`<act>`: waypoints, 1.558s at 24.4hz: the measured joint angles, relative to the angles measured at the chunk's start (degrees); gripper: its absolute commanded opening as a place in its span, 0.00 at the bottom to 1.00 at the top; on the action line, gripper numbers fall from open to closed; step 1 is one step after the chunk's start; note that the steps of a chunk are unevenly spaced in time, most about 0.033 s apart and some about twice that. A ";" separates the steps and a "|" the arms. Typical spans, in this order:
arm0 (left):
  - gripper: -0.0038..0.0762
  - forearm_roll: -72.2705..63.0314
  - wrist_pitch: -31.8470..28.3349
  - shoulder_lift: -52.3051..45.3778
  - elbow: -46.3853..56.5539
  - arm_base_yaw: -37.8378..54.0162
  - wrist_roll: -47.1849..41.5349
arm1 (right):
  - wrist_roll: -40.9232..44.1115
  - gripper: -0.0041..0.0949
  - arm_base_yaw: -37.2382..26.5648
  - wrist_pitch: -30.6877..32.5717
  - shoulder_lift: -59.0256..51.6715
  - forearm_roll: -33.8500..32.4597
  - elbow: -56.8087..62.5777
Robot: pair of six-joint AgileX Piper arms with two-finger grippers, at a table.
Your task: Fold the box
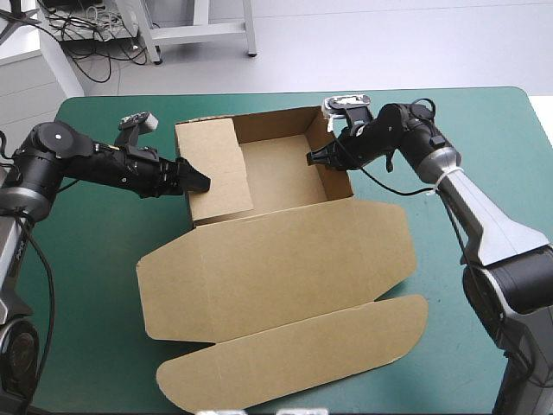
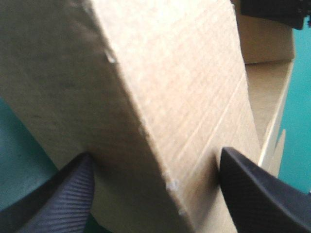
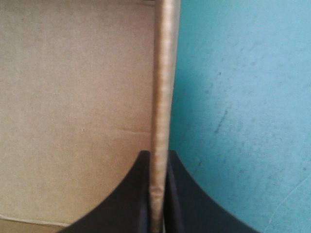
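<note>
The brown box (image 1: 285, 259) lies mid-table as an open tray, back and side walls raised and the lid flat toward the front. My left gripper (image 1: 200, 181) is at the tray's left wall, where a panel (image 1: 216, 169) leans inward. In the left wrist view its black fingers (image 2: 58, 199) stand wide apart, open, with that folded wall (image 2: 170, 73) between them. My right gripper (image 1: 318, 158) is at the right wall's top edge. The right wrist view shows the gripper (image 3: 156, 194) shut on the wall's thin edge (image 3: 163, 87).
The lid's long tuck flap (image 1: 294, 354) reaches close to the table's front edge. Bare teal-green cover (image 1: 104, 233) lies to the left and right of the box. My right gripper (image 2: 277, 12) shows dark beyond the box in the left wrist view.
</note>
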 measured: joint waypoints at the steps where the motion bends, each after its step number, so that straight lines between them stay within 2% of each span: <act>1: 0.66 1.33 0.05 0.00 0.00 0.00 -0.69 | 0.75 0.03 0.72 -0.19 -0.01 -0.82 0.00; 7: 0.64 8.90 -0.70 0.00 0.00 -1.28 -5.56 | 5.33 0.03 3.40 -0.64 -0.01 -3.25 0.00; 13: 0.62 21.21 -5.51 0.00 0.00 -7.07 -13.14 | 7.57 0.03 4.34 0.01 0.01 -4.26 0.00; 15: 0.51 25.64 -7.96 0.00 0.00 -9.97 -17.87 | 8.22 0.03 4.52 0.76 0.01 -5.11 0.00; 16: 0.39 26.44 -8.74 0.00 0.00 -10.53 -19.02 | 8.88 0.03 4.52 1.07 0.01 -5.56 0.00; 17: 0.31 27.93 -10.00 0.00 0.00 -11.55 -20.73 | 9.67 0.03 4.52 1.82 0.01 -6.62 0.00; 18: 0.11 28.55 -10.27 0.00 0.00 -11.78 -21.06 | 10.05 0.03 4.52 2.27 0.01 -6.98 0.00; 19: 0.03 29.73 -10.82 0.00 0.00 -12.02 -22.13 | 10.73 0.03 4.52 3.15 0.01 -7.44 0.00; 25: 0.04 34.86 -12.23 0.39 0.10 -12.27 -28.02 | 12.75 0.03 4.91 4.44 -1.14 -7.40 0.00; 32: 0.04 36.05 -9.88 4.80 -4.01 -15.03 -29.74 | 16.21 0.03 4.98 9.03 -3.25 -13.83 0.00; 38: 0.04 36.86 -10.24 9.10 -4.35 -18.53 -29.78 | 18.07 0.03 5.03 13.24 -1.91 -17.34 0.00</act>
